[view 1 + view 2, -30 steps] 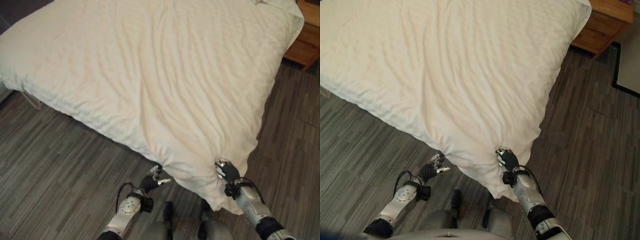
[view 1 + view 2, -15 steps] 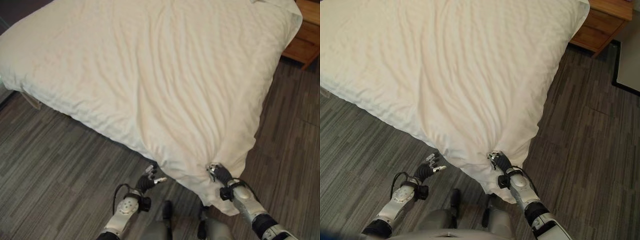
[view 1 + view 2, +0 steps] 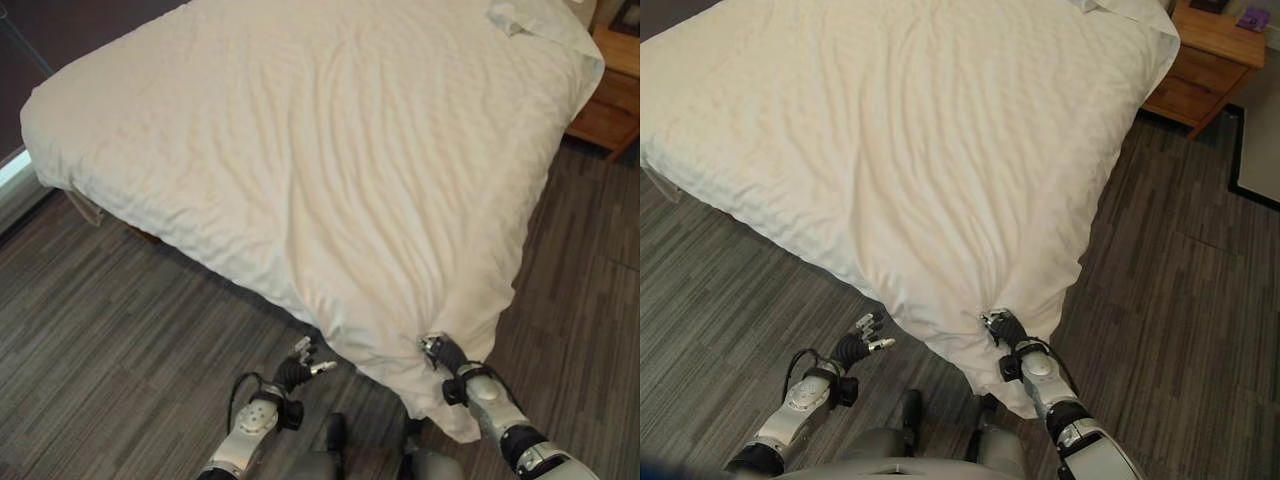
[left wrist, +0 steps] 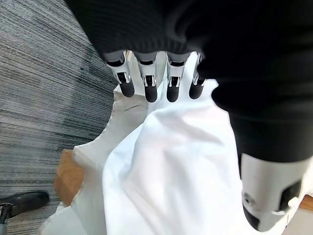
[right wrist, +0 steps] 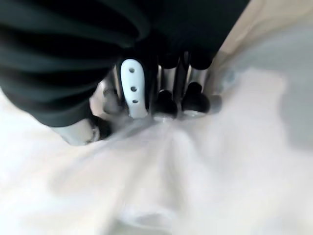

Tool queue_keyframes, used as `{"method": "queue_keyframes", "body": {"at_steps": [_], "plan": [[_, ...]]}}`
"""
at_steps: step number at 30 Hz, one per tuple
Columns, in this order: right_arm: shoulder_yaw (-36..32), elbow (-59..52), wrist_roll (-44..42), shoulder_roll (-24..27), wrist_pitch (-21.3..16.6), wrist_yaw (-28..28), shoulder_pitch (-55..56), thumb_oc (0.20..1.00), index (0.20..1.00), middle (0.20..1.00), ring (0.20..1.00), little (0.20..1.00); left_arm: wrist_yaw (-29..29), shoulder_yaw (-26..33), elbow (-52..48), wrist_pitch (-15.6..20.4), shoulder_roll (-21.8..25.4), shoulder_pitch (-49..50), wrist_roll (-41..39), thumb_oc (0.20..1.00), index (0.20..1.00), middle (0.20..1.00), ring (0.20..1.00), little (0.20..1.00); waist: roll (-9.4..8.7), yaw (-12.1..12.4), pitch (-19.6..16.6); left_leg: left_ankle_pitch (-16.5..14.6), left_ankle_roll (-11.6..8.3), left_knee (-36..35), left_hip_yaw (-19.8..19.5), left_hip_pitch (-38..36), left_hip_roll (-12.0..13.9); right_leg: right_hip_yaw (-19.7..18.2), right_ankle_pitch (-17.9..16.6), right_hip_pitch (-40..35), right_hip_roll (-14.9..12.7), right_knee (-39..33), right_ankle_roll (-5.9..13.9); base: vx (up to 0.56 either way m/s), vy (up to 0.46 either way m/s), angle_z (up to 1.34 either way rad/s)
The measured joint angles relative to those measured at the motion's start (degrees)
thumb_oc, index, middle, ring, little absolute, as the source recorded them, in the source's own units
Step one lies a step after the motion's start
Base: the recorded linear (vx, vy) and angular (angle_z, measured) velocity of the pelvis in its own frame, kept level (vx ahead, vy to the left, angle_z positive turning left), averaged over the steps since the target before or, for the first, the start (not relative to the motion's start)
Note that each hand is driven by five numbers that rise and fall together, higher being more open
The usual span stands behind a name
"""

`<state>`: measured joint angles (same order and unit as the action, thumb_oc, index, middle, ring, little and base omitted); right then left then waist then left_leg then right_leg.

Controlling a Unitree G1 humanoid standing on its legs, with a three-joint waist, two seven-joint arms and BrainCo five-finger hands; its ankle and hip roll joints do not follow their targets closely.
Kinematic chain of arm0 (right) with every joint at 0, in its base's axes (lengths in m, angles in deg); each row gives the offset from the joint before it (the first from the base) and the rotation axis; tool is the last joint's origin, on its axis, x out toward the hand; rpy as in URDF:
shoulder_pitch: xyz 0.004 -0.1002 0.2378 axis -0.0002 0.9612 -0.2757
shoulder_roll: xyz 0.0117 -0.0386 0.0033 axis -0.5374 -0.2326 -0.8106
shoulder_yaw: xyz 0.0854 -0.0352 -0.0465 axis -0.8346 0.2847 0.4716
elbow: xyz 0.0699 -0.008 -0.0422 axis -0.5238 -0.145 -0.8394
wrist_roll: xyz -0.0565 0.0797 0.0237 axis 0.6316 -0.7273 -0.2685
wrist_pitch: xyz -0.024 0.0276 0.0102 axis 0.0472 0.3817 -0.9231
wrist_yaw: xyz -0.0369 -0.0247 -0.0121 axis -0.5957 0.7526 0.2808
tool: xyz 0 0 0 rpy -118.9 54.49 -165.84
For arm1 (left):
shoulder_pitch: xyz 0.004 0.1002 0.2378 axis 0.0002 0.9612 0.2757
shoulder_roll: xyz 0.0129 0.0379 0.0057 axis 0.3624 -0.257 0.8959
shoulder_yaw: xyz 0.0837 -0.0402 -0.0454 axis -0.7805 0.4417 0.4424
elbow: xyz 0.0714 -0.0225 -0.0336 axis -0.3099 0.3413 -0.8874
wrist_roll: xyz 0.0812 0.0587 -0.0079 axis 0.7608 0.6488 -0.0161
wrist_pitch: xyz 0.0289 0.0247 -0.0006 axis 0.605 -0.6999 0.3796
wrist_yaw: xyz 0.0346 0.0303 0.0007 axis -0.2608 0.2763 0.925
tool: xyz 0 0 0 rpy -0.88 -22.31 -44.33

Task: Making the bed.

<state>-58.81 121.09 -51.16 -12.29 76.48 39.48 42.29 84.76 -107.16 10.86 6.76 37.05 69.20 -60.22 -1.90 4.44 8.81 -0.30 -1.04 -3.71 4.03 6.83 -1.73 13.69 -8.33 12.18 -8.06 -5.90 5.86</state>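
A white duvet (image 3: 340, 150) covers the bed, rumpled, with folds running down to its near corner. My right hand (image 3: 447, 354) is shut on a bunch of the duvet at that corner, which hangs over the bed's edge; in the right wrist view its fingers (image 5: 166, 105) are curled into the cloth. My left hand (image 3: 296, 372) hovers open over the floor just left of the corner, apart from the cloth. Its straight fingers (image 4: 146, 85) point at the hanging duvet edge (image 4: 161, 166).
A wooden nightstand (image 3: 1200, 60) stands at the bed's far right corner with a small purple thing (image 3: 1252, 18) on it. A pillow (image 3: 525, 18) lies at the bed's far right end. Grey plank floor (image 3: 120, 320) surrounds the bed.
The camera has shifted, showing more of the bed's left end. My right hand moved a little left and nearer with the bunched corner. My left hand stayed where it was.
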Motion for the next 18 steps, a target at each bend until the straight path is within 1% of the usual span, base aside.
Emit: {"method": "queue_keyframes", "body": {"at_steps": [1,2,3,4,6,10,13,14,16,18], "plan": [[2.7,2.0,2.3,-0.2,2.4,0.2,0.4,0.200,0.200,0.200,0.200,0.200,0.0,-0.1,0.0,0.0,-0.1,-0.3,0.0,1.000,1.000,1.000,1.000,1.000,0.07,0.8,0.0,0.2,0.22,-0.1,0.0,0.3,0.0,-0.1,-0.1,0.4,0.0,0.0,-0.03,0.01,-0.004,0.07],[6.9,4.6,6.7,0.0,5.2,0.0,1.4,0.200,0.200,0.200,0.200,0.200,0.0,-0.1,0.0,0.0,-0.1,-0.6,0.0,1.000,1.000,1.000,1.000,1.000,1.13,1.4,0.7,0.4,0.45,-0.1,-0.1,1.0,-0.1,0.3,-0.5,0.8,0.0,0.2,0.01,0.01,-0.004,0.09],[8.5,5.7,8.3,-0.1,6.1,-0.2,2.7,0.200,0.200,0.200,0.200,0.200,0.1,-0.1,0.0,0.0,-0.3,-0.7,0.0,1.000,1.000,1.000,1.000,1.000,1.86,1.8,1.1,0.5,0.53,-0.1,-0.2,1.1,-0.2,0.4,-0.9,0.9,0.0,0.3,-0.35,0.00,0.000,0.06],[8.3,6.3,9.8,-0.5,6.5,0.0,4.3,0.200,0.200,0.200,0.200,0.200,0.2,-0.1,-0.1,0.0,-0.5,-0.5,0.0,1.000,1.000,1.000,1.000,1.000,2.44,2.3,1.5,0.5,0.61,-0.1,-0.1,1.0,-0.3,0.3,-1.2,1.1,0.2,0.3,-0.48,0.00,0.000,-0.09],[9.2,5.0,11.0,-0.2,6.9,-0.1,4.0,0.200,0.200,0.200,0.200,0.200,0.5,0.6,0.2,0.0,-0.4,-0.1,0.0,1.000,1.000,1.000,1.000,1.000,2.91,2.1,1.7,0.5,0.63,-0.2,0.0,1.1,-0.4,0.1,-1.2,1.2,0.2,0.3,-0.53,0.00,0.000,-0.05],[13.4,-4.3,14.3,3.0,6.4,-1.7,4.2,0.200,0.200,0.200,0.200,0.200,0.5,1.0,0.3,0.2,-0.4,-0.9,0.0,1.000,1.000,1.000,1.000,1.000,1.96,2.1,2.4,0.5,0.63,-0.3,0.1,1.0,-0.4,0.1,-1.2,1.1,0.1,0.3,-0.53,0.00,-0.003,0.03],[12.9,-5.6,14.3,2.9,5.7,-2.6,3.7,0.200,0.200,0.200,0.200,0.200,0.5,1.0,0.3,0.2,-0.4,-0.8,0.1,1.000,1.000,1.000,1.000,1.000,1.09,2.1,3.0,0.5,0.63,-0.2,0.1,1.0,-0.4,0.1,-1.2,1.1,0.1,0.3,-0.50,0.00,0.000,0.00],[12.7,-5.6,14.2,2.8,5.6,-3.0,3.4,0.200,0.200,0.200,0.200,0.200,0.5,1.1,0.5,0.2,-0.4,-0.6,0.1,1.000,1.000,1.000,1.000,1.000,0.44,2.1,3.7,0.5,0.63,-0.2,0.2,1.0,-0.5,0.1,-1.3,1.1,0.1,0.3,-0.42,0.00,0.000,0.00],[12.1,-5.4,14.1,2.8,5.6,-2.9,3.1,0.200,0.200,0.200,0.200,0.200,0.5,1.2,0.5,0.2,-0.4,-0.6,0.1,1.000,1.000,1.000,1.000,1.000,0.05,2.1,4.3,0.5,0.63,-0.3,0.2,1.0,-0.5,0.1,-1.3,1.1,0.0,0.3,-0.36,0.00,0.000,0.00],[10.1,-4.9,13.9,2.8,5.6,-2.6,3.3,0.200,0.200,0.200,0.200,0.200,0.7,1.4,0.5,0.2,-0.4,-0.5,0.1,1.000,1.000,1.000,1.000,1.000,-0.29,2.1,5.1,0.5,0.63,-0.2,0.3,1.0,-0.6,-0.1,-1.4,1.2,-0.1,0.3,-0.24,0.00,-0.003,-0.02]]}}
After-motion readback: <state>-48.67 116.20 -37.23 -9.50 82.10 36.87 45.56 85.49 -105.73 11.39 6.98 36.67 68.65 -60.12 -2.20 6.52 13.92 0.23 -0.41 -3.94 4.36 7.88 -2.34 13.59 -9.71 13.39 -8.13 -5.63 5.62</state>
